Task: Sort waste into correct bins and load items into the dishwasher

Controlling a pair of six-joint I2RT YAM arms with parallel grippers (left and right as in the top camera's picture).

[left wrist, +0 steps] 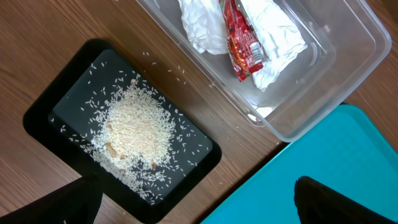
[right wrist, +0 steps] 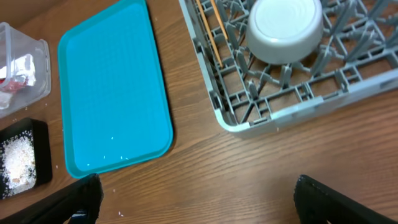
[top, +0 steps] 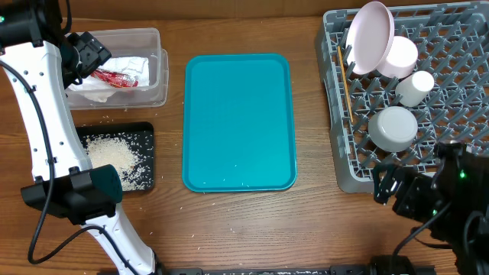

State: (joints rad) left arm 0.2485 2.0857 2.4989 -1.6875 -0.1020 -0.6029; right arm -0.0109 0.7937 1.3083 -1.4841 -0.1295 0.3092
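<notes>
The right end effector (right wrist: 196, 186) hung spread and empty. The dish rack (right wrist: 267, 115) lay just ahead, its inverted bowl (right wrist: 286, 28) ahead-right, chopsticks (right wrist: 211, 31) pointing lengthwise away. The left end effector (left wrist: 193, 199) — also spread — was far off.

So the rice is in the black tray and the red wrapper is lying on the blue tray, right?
Not quite. The rice is in the black tray, but the red wrapper lies in the clear tub with the white napkin, not on the blue tray. The left wrist view shows it.
</notes>
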